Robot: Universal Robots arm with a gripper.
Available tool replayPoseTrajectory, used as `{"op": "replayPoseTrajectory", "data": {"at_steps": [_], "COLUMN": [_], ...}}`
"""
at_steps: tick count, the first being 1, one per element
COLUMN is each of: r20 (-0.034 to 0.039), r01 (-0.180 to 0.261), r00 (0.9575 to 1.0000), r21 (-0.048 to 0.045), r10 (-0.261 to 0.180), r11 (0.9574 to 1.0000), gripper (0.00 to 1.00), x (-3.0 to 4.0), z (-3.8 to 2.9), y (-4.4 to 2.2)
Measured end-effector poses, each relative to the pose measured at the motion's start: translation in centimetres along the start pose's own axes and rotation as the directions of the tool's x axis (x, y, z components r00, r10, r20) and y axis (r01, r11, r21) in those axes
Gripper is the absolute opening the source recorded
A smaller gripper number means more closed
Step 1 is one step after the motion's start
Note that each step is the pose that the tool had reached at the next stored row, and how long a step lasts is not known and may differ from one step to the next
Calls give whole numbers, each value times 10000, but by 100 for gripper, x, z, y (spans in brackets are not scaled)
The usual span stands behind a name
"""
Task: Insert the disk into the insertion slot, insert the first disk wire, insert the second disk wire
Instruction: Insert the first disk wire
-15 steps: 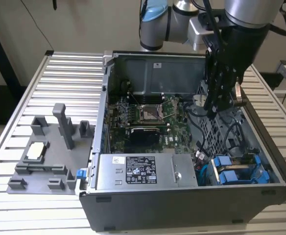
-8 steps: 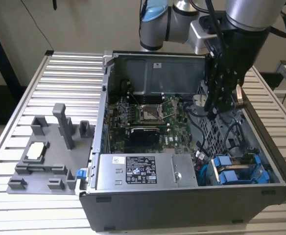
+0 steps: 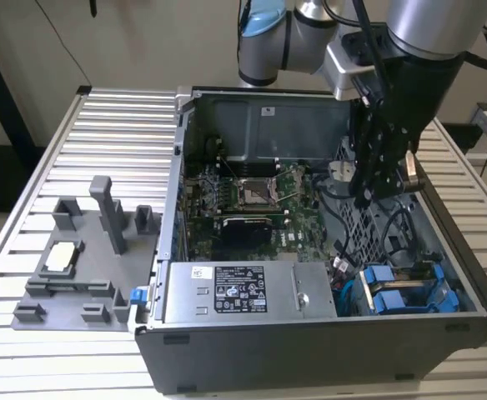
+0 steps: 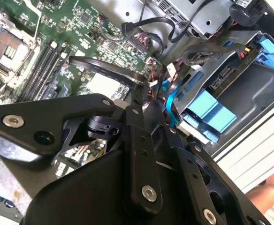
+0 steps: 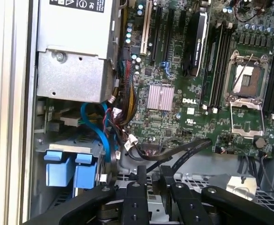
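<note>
My black gripper (image 3: 365, 198) hangs inside the open computer case, over its side on the exterior view's right. Its fingers stand close together on the end of a flat black disk wire (image 4: 104, 68), which arcs away over the motherboard (image 5: 188, 149). In both wrist views the gripper (image 4: 139, 96) (image 5: 153, 176) sits beside the drive cage. Two blue-framed drives (image 3: 394, 293) (image 5: 69, 171) (image 4: 212, 110) sit side by side in the grey insertion slot bays (image 4: 254, 89). I cannot tell which of them is the disk.
A grey power supply (image 3: 243, 292) fills the case's front. The green motherboard (image 3: 252, 200) lies behind it. A perforated grey cage (image 3: 352, 225) stands under the gripper. A blue cable (image 5: 99, 136) and loose wires run near the drives. A grey fixture (image 3: 85, 258) sits on the table at the exterior view's left.
</note>
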State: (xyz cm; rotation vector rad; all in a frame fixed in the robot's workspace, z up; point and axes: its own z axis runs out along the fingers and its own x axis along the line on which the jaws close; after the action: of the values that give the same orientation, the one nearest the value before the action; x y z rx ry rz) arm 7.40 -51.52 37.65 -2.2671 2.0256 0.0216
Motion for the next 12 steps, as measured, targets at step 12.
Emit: {"op": "replayPoseTrajectory", "data": {"at_steps": [12], "r20": [253], "r01": [82], "r00": [9996], "r21": [20], "r10": [-82], "r11": [10000], "gripper": [27], "x": [13], "z": [43], "y": [-65]}}
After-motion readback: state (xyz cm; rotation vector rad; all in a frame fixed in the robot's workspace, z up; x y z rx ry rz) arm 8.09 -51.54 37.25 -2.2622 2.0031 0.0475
